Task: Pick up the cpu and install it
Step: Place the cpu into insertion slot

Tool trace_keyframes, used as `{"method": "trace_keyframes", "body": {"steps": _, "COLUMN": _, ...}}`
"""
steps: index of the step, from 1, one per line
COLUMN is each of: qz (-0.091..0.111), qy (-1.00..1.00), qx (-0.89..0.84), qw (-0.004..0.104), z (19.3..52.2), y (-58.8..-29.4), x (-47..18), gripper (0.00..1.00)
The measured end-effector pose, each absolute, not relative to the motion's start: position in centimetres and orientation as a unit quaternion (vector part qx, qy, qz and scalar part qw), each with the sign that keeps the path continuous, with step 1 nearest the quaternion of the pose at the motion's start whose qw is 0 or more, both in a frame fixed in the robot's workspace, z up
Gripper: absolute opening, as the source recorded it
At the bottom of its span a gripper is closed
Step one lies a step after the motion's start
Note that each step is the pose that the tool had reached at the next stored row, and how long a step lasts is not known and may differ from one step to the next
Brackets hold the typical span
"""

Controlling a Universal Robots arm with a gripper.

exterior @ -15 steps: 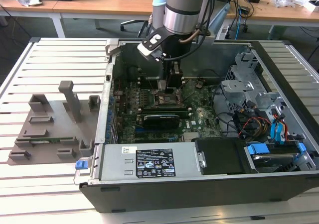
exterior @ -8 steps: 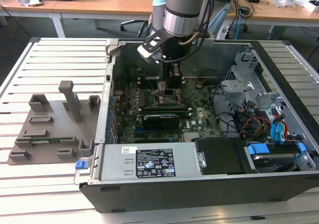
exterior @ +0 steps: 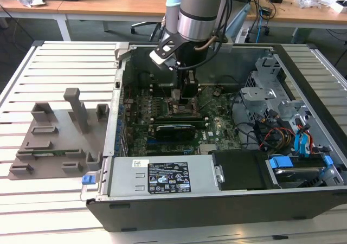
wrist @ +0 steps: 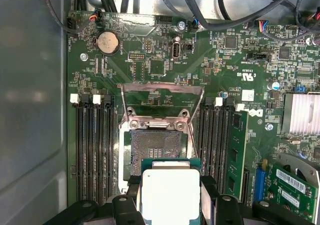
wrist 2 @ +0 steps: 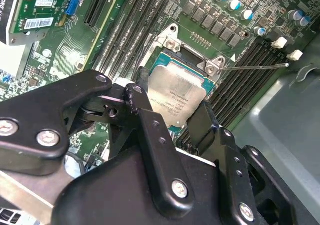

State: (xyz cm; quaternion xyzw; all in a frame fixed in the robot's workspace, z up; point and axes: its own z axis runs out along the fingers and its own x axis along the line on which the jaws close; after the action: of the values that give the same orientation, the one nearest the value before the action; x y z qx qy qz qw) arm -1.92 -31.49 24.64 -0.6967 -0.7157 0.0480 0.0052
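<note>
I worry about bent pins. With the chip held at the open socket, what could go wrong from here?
1. The gripper holds the cpu by two edges only; a slip could drop it onto the open socket and its exposed contacts.
2. If lowered misaligned or tilted, it may not seat.
3. The raised load plate and memory slots crowd the socket; the fingers could catch them.

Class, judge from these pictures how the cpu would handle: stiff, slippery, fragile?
The cpu is probably stiff: it lies flat in the gripper without sagging. Its smooth metal top looks slippery. The thin edge suggests it may be fragile if squeezed hard.
</note>
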Motion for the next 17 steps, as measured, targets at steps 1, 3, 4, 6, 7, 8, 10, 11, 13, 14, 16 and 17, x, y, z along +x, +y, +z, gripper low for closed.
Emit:
{"method": "trace_keyframes", "body": {"steps": 1, "qz": 0.048, "qy": -0.716, "qx": -0.697, "qw": 0.005, "z": 24.6, "y": -31.5, "x": -1.9, "gripper": 0.55}}
{"method": "trace_keyframes", "body": {"steps": 3, "qz": 0.048, "qy": -0.716, "qx": -0.697, "qw": 0.005, "z": 24.5, "y": -31.5, "x": -1.9, "gripper": 0.55}}
{"method": "trace_keyframes", "body": {"steps": 4, "qz": 0.048, "qy": -0.716, "qx": -0.697, "qw": 0.005, "z": 24.4, "y": -31.5, "x": -1.9, "gripper": 0.55}}
{"method": "trace_keyframes", "body": {"steps": 6, "qz": 0.048, "qy": -0.716, "qx": -0.697, "qw": 0.005, "z": 24.2, "y": -31.4, "x": -1.9, "gripper": 0.55}}
{"method": "trace_keyframes", "body": {"steps": 7, "qz": 0.048, "qy": -0.716, "qx": -0.697, "qw": 0.005, "z": 23.9, "y": -31.4, "x": -1.9, "gripper": 0.55}}
{"method": "trace_keyframes", "body": {"steps": 8, "qz": 0.048, "qy": -0.716, "qx": -0.697, "qw": 0.005, "z": 23.7, "y": -31.4, "x": -1.8, "gripper": 0.55}}
{"method": "trace_keyframes", "body": {"steps": 10, "qz": 0.048, "qy": -0.716, "qx": -0.697, "qw": 0.005, "z": 23.2, "y": -31.3, "x": -1.7, "gripper": 0.55}}
{"method": "trace_keyframes", "body": {"steps": 11, "qz": 0.048, "qy": -0.716, "qx": -0.697, "qw": 0.005, "z": 23.0, "y": -31.2, "x": -1.7, "gripper": 0.55}}
{"method": "trace_keyframes", "body": {"steps": 13, "qz": 0.048, "qy": -0.716, "qx": -0.697, "qw": 0.005, "z": 22.8, "y": -31.1, "x": -1.6, "gripper": 0.55}}
{"method": "trace_keyframes", "body": {"steps": 14, "qz": 0.048, "qy": -0.716, "qx": -0.697, "qw": 0.005, "z": 22.6, "y": -31.0, "x": -1.6, "gripper": 0.55}}
{"method": "trace_keyframes", "body": {"steps": 16, "qz": 0.048, "qy": -0.716, "qx": -0.697, "qw": 0.005, "z": 21.9, "y": -30.9, "x": -1.5, "gripper": 0.55}}
{"method": "trace_keyframes", "body": {"steps": 17, "qz": 0.048, "qy": -0.716, "qx": -0.697, "qw": 0.005, "z": 21.6, "y": -30.9, "x": -1.5, "gripper": 0.55}}
